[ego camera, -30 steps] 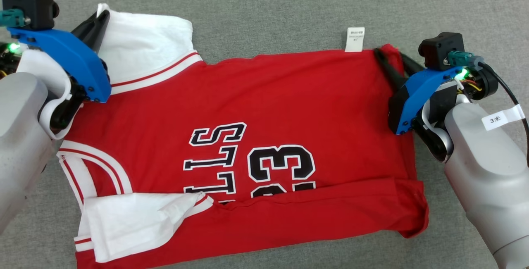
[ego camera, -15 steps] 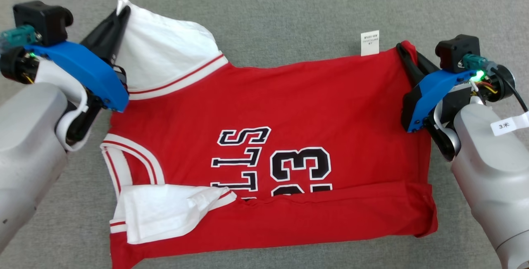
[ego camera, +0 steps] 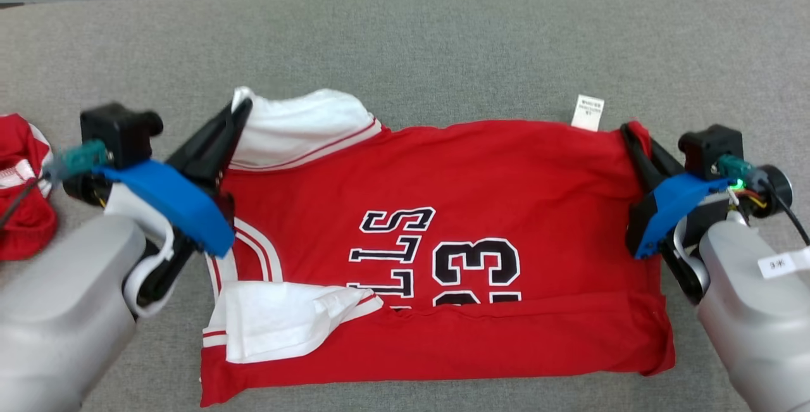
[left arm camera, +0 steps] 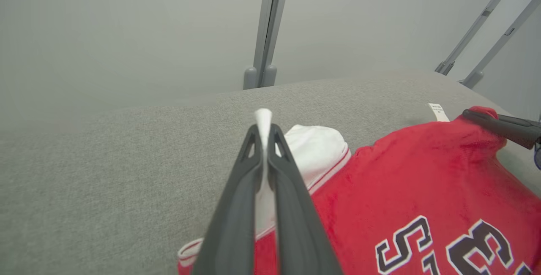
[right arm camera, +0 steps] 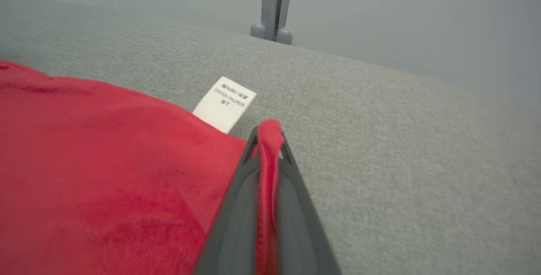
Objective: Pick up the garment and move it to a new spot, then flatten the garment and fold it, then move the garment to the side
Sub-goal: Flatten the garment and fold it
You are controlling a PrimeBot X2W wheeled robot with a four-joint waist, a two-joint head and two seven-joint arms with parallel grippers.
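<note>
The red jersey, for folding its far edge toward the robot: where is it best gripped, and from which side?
At its two far corners, each from its own outer side. The jersey lies spread wide, so corner grips likely keep that edge taut. The left pincer is shut on the white sleeve tip, the right pincer on the red corner beside the label.

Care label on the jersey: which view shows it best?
Right wrist view: the care label is close and large, print visible, beside the jersey. Head view shows it small; left wrist view, tiny and far.
</note>
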